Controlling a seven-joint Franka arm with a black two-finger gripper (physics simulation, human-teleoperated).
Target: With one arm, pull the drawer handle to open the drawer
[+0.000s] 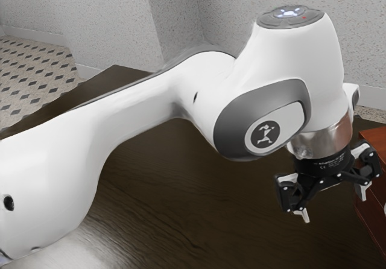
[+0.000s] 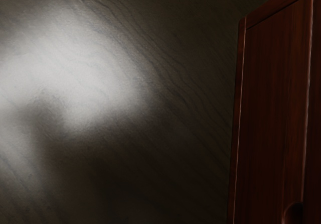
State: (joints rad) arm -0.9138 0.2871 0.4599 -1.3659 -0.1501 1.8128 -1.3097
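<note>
Tool (image 1: 335, 201) black, spread wide, near red-brown wooden drawer (image 2: 271, 123); rounded handle (image 2: 293, 213), perhaps.

- Arm (image 1: 120, 136): smooth, glossy white shell, plastic-looking, with matt grey joint caps.
- Wrist ring (image 1: 322, 139), at three o'clock from the grey cap: bright polished metal.
- Gripper (image 1: 333, 201): black, matt, plastic-looking.
- Table (image 1: 181, 208) (image 2: 100, 83): dark grained wood with a soft sheen.
- Drawer unit (image 1: 374, 178) (image 2: 273, 123): reddish-brown wood, smooth, satin.
- Wall (image 1: 108, 15): pale, speckled, rough-looking.

Speckled walls (image 1: 108, 15), patterned floor (image 1: 33, 70), dark table (image 1: 181, 208)
</note>
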